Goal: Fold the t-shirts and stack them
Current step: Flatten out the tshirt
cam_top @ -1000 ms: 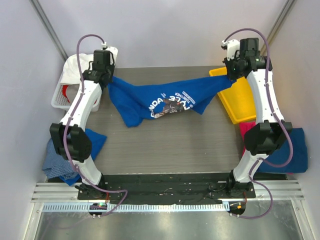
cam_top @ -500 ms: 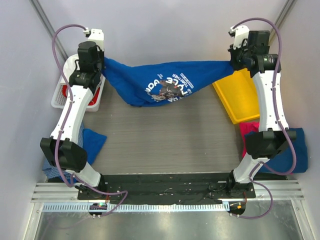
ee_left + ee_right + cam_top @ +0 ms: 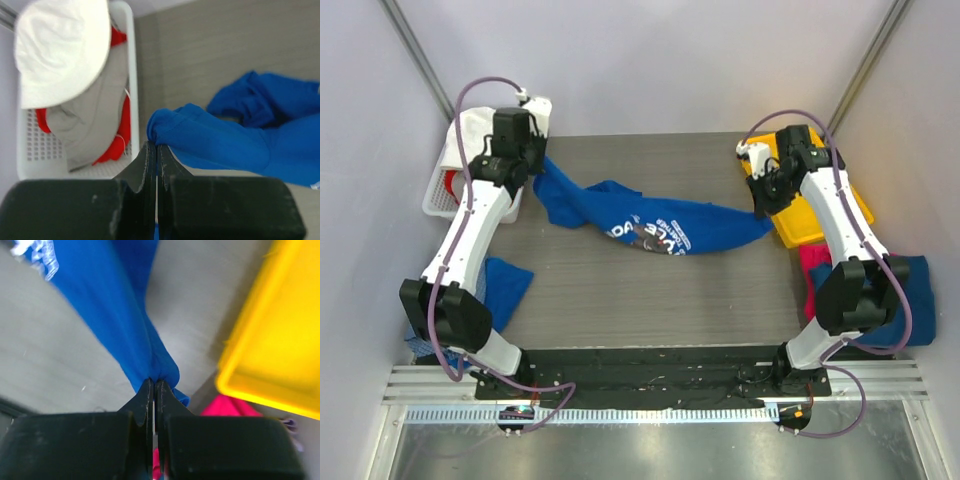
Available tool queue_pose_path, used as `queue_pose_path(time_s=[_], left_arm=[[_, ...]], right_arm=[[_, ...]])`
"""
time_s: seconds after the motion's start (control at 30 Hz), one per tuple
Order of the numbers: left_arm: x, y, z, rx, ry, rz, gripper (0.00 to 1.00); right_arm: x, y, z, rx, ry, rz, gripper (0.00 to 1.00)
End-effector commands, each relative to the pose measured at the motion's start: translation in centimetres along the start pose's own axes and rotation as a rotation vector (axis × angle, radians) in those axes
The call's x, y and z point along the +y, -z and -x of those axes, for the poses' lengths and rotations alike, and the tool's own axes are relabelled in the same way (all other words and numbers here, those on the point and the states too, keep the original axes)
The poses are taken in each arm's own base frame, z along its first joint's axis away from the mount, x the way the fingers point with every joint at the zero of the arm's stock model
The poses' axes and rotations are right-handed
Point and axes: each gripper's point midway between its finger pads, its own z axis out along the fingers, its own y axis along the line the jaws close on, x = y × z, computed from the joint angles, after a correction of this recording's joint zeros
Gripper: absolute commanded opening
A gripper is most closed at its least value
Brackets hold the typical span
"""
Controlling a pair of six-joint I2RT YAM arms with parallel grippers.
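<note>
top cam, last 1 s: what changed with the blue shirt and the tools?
The shirt and the right tool came lower: the royal blue t-shirt, taut in the air half a second ago, now sags onto the table. The right tool came nearer along the yellow tray's left edge; the left tool ended slightly higher beside the white basket. Unchanged: both shut on the shirt's ends; basket and tray in place.
</note>
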Motion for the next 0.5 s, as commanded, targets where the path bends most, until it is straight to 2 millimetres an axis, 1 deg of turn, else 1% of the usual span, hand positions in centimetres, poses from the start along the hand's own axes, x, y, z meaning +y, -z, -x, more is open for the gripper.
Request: queue_pose_path(time_s=[0.0,0.03,0.07,0.1,0.13,0.17,0.2,0.23,0.27,0.3,0.33,0.37,0.4,0.43,0.47], left_arm=[[-2.8,1.9,-3.7,0.096,-0.094,-0.097,0.00],[-3.4,1.8,-5.3,0.138,-0.110,-0.113,0.00],[-3.7,1.8,-5.9,0.153,-0.119,-0.121,0.00],[-4.3,1.9,-6.3,0.164,-0.130,-0.134,0.00],[-4.6,1.8,-7.2,0.191,-0.140,-0.143,0.00],[-4.9,1.7,-7.5,0.200,-0.146,-0.147,0.00],[-5.1,1.7,-7.7,0.205,-0.149,-0.153,0.00],[-5.4,1.6,-8.0,0.214,-0.152,-0.159,0.00],[-5.6,1.6,-8.0,0.217,-0.154,-0.164,0.00],[-5.8,1.5,-8.1,0.222,-0.157,-0.168,0.00],[-5.9,1.4,-8.1,0.226,-0.158,-0.170,0.00],[-6.1,1.4,-8.0,0.226,-0.161,-0.175,0.00],[-6.2,1.4,-8.0,0.228,-0.159,-0.174,0.00],[-6.2,1.4,-7.8,0.224,-0.159,-0.175,0.00],[-6.4,1.2,-7.8,0.227,-0.162,-0.178,0.00]], right_arm=[[5.1,0.9,-3.6,0.073,0.113,0.174,0.01],[5.8,0.7,-4.2,0.091,0.131,0.195,0.01],[6.9,0.4,-5.7,0.132,0.152,0.231,0.01],[7.9,0.2,-6.3,0.151,0.200,0.255,0.01],[8.7,0.0,-7.0,0.170,0.222,0.275,0.01],[9.7,-0.1,-8.5,0.214,0.238,0.315,0.01],[10.3,-0.2,-9.1,0.231,0.263,0.338,0.01],[11.6,-0.5,-10.1,0.262,0.289,0.375,0.02],[12.6,-0.3,-11.0,0.292,0.297,0.417,0.04],[13.3,-0.3,-11.5,0.308,0.325,0.446,0.08],[14.3,-0.5,-12.6,0.343,0.344,0.478,0.11],[14.9,-0.5,-13.2,0.359,0.355,0.496,0.14],[15.1,-0.7,-13.6,0.371,0.362,0.498,0.23],[15.4,-1.0,-14.4,0.395,0.361,0.504,0.26],[15.4,-1.3,-14.4,0.390,0.359,0.498,0.28]])
